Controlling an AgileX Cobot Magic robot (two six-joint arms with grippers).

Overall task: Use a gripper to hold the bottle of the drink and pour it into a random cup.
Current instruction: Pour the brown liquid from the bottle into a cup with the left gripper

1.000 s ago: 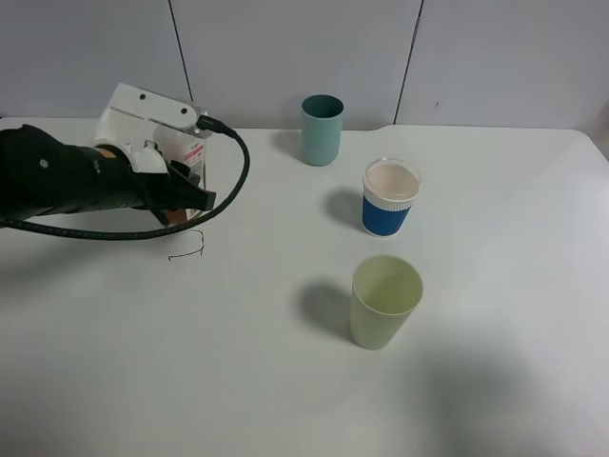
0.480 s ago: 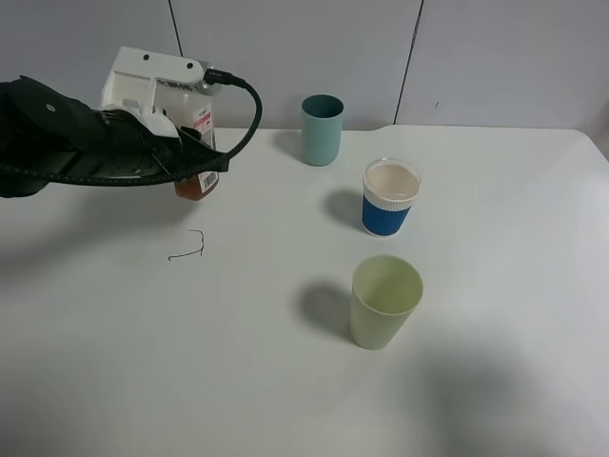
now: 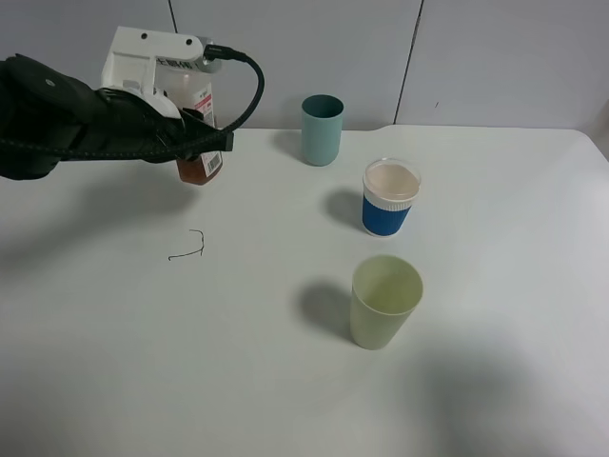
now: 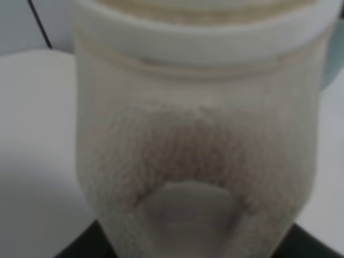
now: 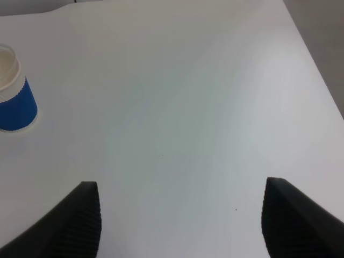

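Observation:
My left gripper (image 3: 195,143) is shut on the bottle (image 3: 200,133), holding it upright above the table at the back left. The reddish-brown drink (image 3: 198,169) fills its lower part. In the left wrist view the bottle (image 4: 199,134) fills the frame, blurred. The teal-green cup (image 3: 322,129) stands at the back, to the right of the bottle and apart from it. My right gripper (image 5: 180,220) is open and empty over bare table; it does not show in the exterior view.
A blue cup with a white rim (image 3: 390,197) stands right of centre and shows in the right wrist view (image 5: 13,97). A pale yellow-green cup (image 3: 384,301) stands in front of it. A small dark wire (image 3: 187,248) lies on the white table (image 3: 495,286).
My left gripper has lifted the bottle off the table and carried it up and slightly right toward the teal-green cup. The cups have not moved.

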